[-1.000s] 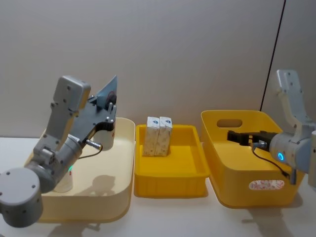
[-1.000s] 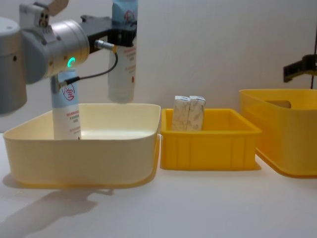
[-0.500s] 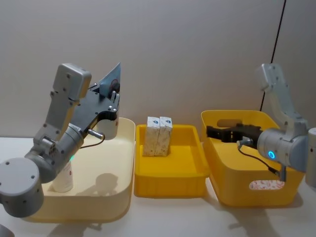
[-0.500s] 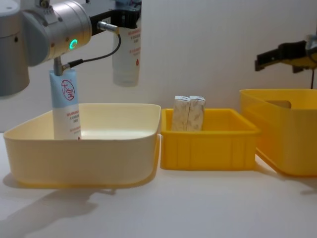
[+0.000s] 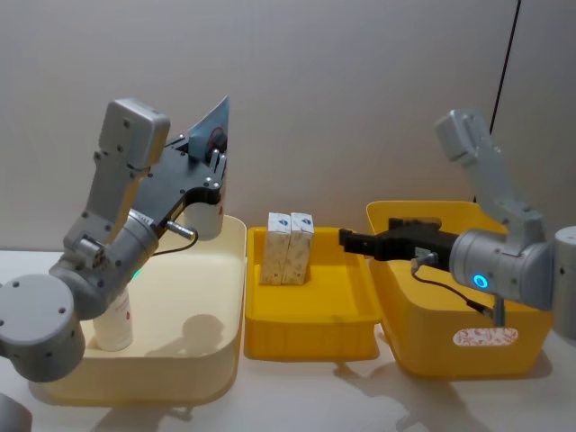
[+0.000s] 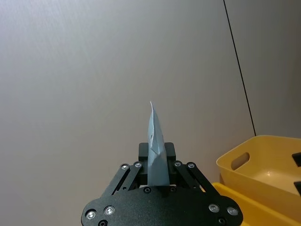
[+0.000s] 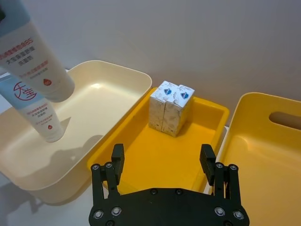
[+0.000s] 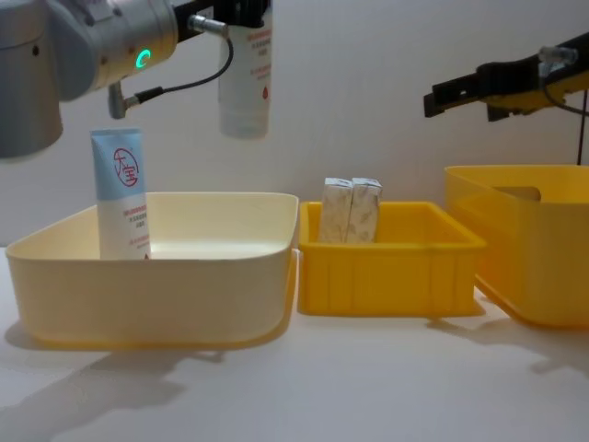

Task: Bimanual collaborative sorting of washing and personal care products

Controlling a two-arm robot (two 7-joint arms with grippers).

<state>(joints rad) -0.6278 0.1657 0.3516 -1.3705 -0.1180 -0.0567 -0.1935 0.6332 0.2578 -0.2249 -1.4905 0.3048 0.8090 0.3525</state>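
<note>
The cream bin [image 8: 147,276] and yellow bins [image 8: 391,272] look smooth, glossy plastic — the tubes [image 8: 121,198] satiny plastic, the cartons [image 8: 351,212] matt printed card.

A squeeze tube [image 8: 245,83] aloft in the left gripper [image 8: 241,11] above the cream bin [image 8: 156,276], a second tube [image 8: 121,193] upright inside
</note>
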